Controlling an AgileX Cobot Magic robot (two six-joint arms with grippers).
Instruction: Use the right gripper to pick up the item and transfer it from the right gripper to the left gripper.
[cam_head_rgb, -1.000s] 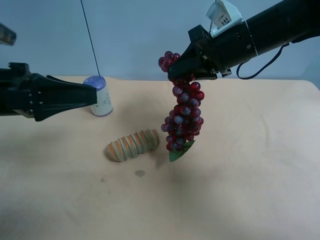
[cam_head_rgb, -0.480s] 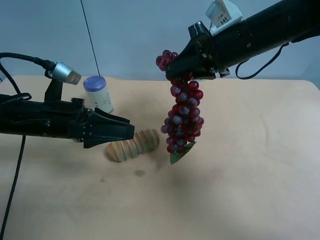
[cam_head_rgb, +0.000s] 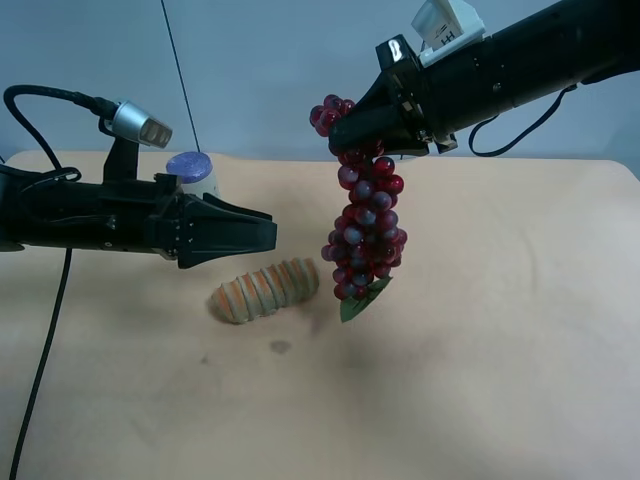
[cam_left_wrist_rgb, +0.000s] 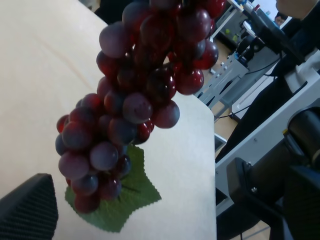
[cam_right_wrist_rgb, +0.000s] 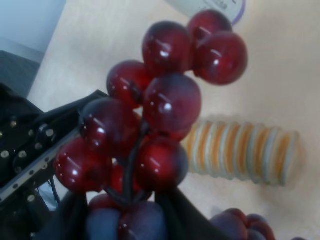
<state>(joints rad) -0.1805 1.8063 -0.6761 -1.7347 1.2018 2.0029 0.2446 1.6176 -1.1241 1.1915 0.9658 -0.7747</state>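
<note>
The bunch of dark red and purple grapes (cam_head_rgb: 365, 225) hangs in the air over the table, its green leaf (cam_head_rgb: 355, 302) at the lower end. My right gripper (cam_head_rgb: 357, 137), on the arm with the white block, is shut on the bunch's top; the right wrist view shows its fingers around the stem (cam_right_wrist_rgb: 127, 220) under several grapes (cam_right_wrist_rgb: 165, 100). My left gripper (cam_head_rgb: 272, 236), on the arm with the silver cylinder, is open, pointing at the bunch from a short way off, apart from it. The left wrist view shows the grapes (cam_left_wrist_rgb: 135, 110) ahead of one finger (cam_left_wrist_rgb: 27, 212).
An orange-and-green ribbed loaf (cam_head_rgb: 265, 290) lies on the tan table (cam_head_rgb: 500, 360) below the left gripper, also in the right wrist view (cam_right_wrist_rgb: 245, 150). A white can with a blue lid (cam_head_rgb: 192, 170) stands behind the left arm. A small stain (cam_head_rgb: 280, 347) marks the table.
The left arm has swung in from the left, moving toward the grapes and sinking a little. The right gripper and the grapes have shifted slightly toward it.
</note>
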